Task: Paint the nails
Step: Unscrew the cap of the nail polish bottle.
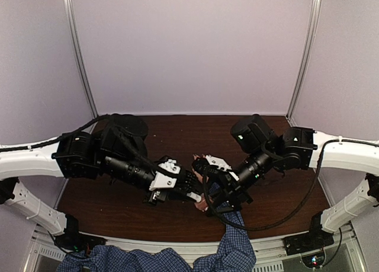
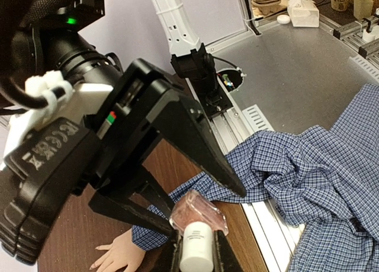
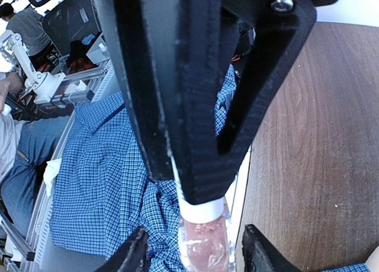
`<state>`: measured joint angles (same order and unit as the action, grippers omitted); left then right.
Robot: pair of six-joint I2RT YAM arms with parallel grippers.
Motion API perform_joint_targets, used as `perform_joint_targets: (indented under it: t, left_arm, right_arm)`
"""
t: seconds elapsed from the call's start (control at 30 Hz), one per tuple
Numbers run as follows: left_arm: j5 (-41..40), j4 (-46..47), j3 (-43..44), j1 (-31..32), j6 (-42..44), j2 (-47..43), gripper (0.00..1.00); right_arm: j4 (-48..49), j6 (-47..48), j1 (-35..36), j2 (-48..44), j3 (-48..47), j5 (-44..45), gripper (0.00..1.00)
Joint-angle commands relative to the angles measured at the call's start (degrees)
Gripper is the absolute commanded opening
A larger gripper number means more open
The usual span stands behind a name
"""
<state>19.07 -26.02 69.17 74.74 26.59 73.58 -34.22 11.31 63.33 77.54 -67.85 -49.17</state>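
From where I stood, the whole job hung on the small polish bottle (image 2: 198, 211) held up between the two arms. The left gripper (image 2: 199, 259) had its fingers pinched tight on the bottle's white cap (image 2: 195, 248). The right gripper (image 3: 196, 255) stood open, one finger on each side of the pink glass body with a sliver of daylight on both sides, so it gripped nothing as far as I could tell.

The bottle's long axis ran from one claw to the other, cap toward the left arm and glass toward the right.

Below the bottle a dummy hand (image 2: 115, 253) lay flat on the brown table (image 3: 320, 136), and its blue checked sleeve (image 2: 155, 232) passed almost directly underneath. The nails (image 2: 93, 265) lay on past the bottle, on the side away from the sleeve's cuff and lower down — too small for me to tell one from another.

My guess was that the right claw had to close on the glass before the cap could be drawn off. After that the left arm, carrying the cap, would be the one to swing down and outward from the bottle to the fingertips.
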Motion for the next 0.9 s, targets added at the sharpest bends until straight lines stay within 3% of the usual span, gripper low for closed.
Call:
perform_joint_targets:
  t: [0.0,0.13,0.33,0.5,0.77,0.87]
  left_arm:
    - [-0.7,4.8,-1.0,0.2,-0.3,-1.7,0.00]
    - [-1.3,5.6,-1.2,0.2,-0.6,-1.8,0.00]
    - [-2.0,6.7,-2.0,0.2,-1.1,-2.3,0.00]
    - [-2.6,6.8,-2.4,0.2,-1.9,-2.7,0.00]
    - [-3.8,8.8,-4.2,0.2,-3.5,-3.7,0.00]
    - [-4.6,9.2,-4.0,0.2,-4.0,-3.3,0.00]
  right_arm:
    - [2.6,-0.8,-0.4,-0.9,1.6,-0.6,0.55]
    - [4.0,-1.4,-0.6,-1.3,1.9,-0.7,0.50]
    - [4.6,-1.9,-0.7,-1.4,2.0,-0.6,0.31]
    - [4.8,-2.1,-1.1,-2.4,2.2,0.7,0.22]
    - [7.5,-3.8,-2.1,-4.7,3.9,3.2,0.21]
    - [7.7,-3.9,-2.1,-4.7,3.8,3.0,0.16]
